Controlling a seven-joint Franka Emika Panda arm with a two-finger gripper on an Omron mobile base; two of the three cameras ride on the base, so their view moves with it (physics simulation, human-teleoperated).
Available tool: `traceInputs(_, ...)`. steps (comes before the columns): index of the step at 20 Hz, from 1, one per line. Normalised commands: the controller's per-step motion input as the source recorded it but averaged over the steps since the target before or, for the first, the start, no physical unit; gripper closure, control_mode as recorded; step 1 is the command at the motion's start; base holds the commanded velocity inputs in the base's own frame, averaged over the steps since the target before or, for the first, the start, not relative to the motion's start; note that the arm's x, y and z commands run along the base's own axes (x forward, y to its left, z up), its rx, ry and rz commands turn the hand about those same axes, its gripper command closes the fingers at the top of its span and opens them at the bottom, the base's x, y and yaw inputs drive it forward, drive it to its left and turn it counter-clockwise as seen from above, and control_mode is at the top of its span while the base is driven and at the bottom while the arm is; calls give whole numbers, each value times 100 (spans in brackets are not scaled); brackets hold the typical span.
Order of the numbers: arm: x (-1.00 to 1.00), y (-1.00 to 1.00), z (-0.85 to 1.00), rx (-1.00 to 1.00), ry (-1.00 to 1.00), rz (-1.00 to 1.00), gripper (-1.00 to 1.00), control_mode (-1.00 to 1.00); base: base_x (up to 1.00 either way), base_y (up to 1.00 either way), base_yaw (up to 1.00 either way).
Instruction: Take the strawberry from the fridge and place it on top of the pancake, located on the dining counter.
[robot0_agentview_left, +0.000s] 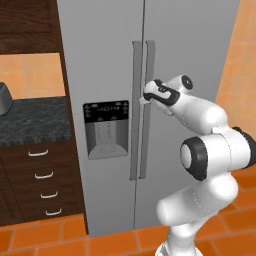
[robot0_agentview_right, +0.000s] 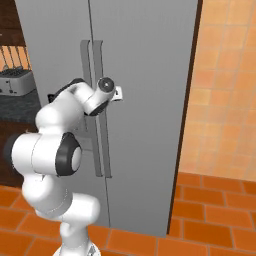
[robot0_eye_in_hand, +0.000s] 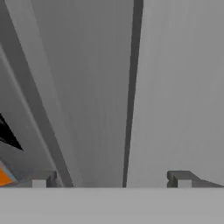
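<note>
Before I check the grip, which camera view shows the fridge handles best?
The left base view: both long vertical fridge handles run nearly full length, with the end effector at the right one. The right base view has the arm covering much of them. The hand view shows just a close stretch of door and handle.

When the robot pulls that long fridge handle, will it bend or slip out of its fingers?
The handle is a long straight bar fixed to the fridge door, so it probably stays stiff. Its smooth grey surface might be a little slippery. The gripper sits right at the handles with its fingertips spread, so the door would likely swing rather than tip.
</note>
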Motion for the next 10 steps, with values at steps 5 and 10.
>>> traceInputs(5, 18, 24, -45, 0, -31, 0, -100, -100, 0, 0, 0)
traceInputs(10, 42, 12, -4, 2, 0, 0, -100, -100, 0, 0, 0)
